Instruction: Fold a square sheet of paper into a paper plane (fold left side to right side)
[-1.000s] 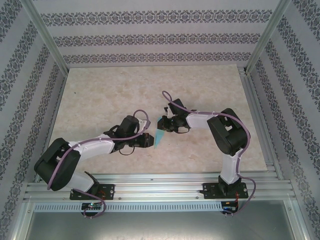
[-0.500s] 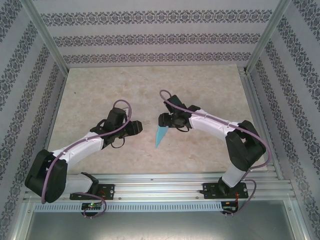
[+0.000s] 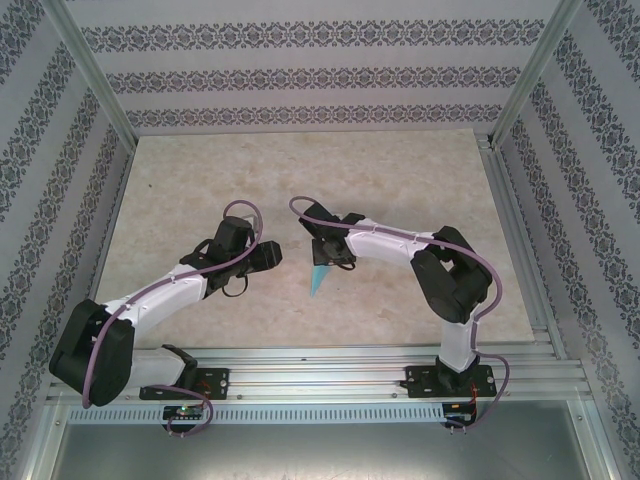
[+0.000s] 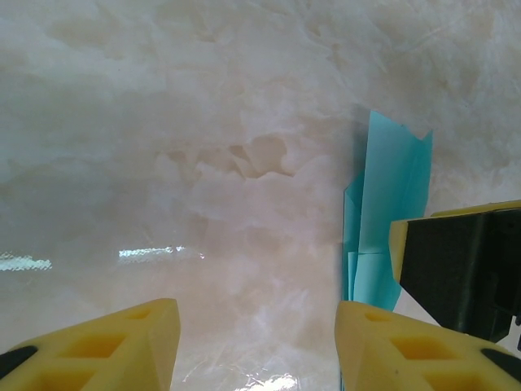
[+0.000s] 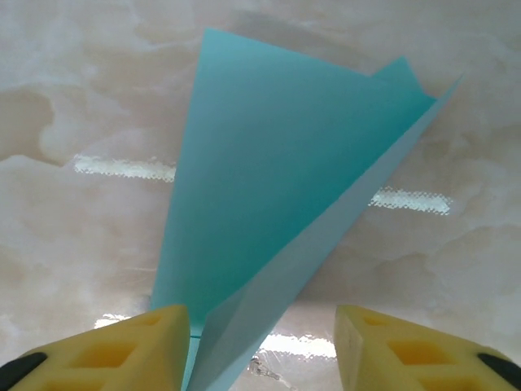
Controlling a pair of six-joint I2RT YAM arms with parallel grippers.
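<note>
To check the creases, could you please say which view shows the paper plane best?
The right wrist view: the paper plane looms large and close, its folded layers plain. The left wrist view catches a narrow strip right of centre; the top external view shows a small sliver.

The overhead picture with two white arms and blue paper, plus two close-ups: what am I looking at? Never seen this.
Two robot arms are bolted at the near edge of a marble-look table. The wide picture looks down from above; the close-ups come from a camera on each wrist, so the yellow blocks are that arm's own fingers. A folded turquoise paper plane lies on the table. The left fingers stand open beside it; the right fingers are open over it. Neither grips it.
</note>
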